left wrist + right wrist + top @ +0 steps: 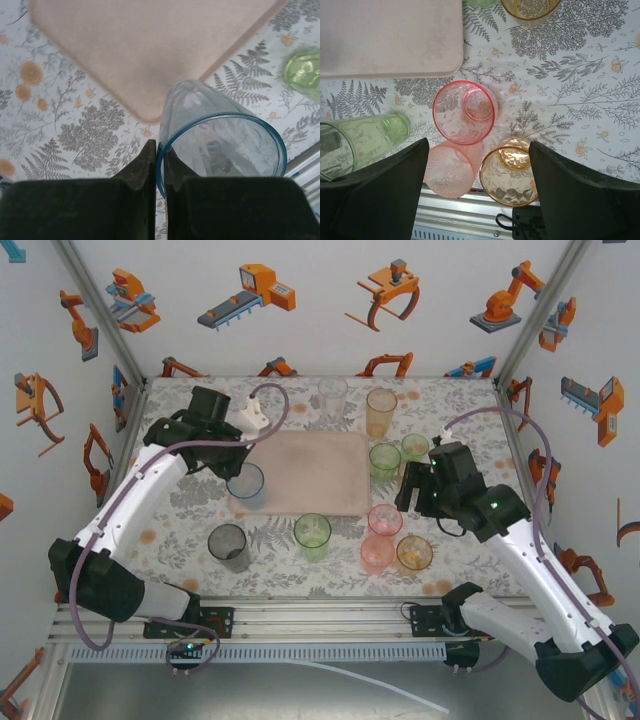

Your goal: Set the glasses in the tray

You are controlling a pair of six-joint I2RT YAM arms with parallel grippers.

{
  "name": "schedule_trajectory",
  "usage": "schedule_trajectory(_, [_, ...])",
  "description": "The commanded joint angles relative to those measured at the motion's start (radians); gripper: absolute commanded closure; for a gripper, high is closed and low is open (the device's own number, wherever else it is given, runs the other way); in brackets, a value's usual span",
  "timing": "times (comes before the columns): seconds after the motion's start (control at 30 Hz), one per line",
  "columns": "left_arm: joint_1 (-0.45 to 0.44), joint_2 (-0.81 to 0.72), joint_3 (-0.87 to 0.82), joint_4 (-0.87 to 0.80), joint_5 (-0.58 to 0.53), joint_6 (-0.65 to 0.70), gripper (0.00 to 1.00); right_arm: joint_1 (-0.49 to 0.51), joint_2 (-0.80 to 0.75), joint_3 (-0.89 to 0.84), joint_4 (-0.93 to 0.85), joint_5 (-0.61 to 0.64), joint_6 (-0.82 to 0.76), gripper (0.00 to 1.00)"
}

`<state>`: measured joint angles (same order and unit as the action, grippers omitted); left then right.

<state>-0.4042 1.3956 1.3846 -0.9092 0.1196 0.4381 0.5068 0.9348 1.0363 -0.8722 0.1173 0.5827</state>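
A: Listing left to right. Item: left gripper (159, 145), fingers drawn narrow, pinching the wall of the blue glass (220, 150), one finger inside the rim, one outside.

B: Position?

A: Tray (150, 45) lies just beyond the fingertips, bare. The glass reaches over its corner. Green glass (305, 72) off to the fingers' right, apart.

B: Handling?

A: Likely light, stiff, smooth-walled, thin at the rim. A one-wall pinch may let it swing or slip, so carry low and set down gently.

B: Next item.

A: Right gripper (479, 145), fingers spread wide, holding nothing. Between them: pink glass (465, 112) ahead, peach glass (451, 170) and amber glass (510, 170) nearer the palm, all three packed close together.

B: Obstruction?

A: Crowding. Closing on the pink one risks nudging its neighbours. A rim pinch from above looks cleaner than a grip round the body. Tray corner lies ahead and left of the fingers, the pink glass between.
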Motion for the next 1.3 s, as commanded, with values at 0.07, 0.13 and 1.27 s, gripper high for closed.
schedule_trajectory(0.07, [0.033, 0.004, 0.014, 0.051, -0.016, -0.039, 0.97, 0.007, 0.007, 0.039, 0.021, -0.028, -0.004, 0.27])
schedule_trajectory(0.13, [0.037, 0.018, 0.01, 0.068, -0.027, -0.043, 0.97, 0.007, 0.004, 0.031, 0.032, -0.029, 0.004, 0.27])
schedule_trajectory(1.27, [0.082, 0.191, -0.059, 0.121, -0.007, -0.108, 0.95, 0.007, -0.037, -0.052, 0.07, -0.038, -0.012, 0.25])
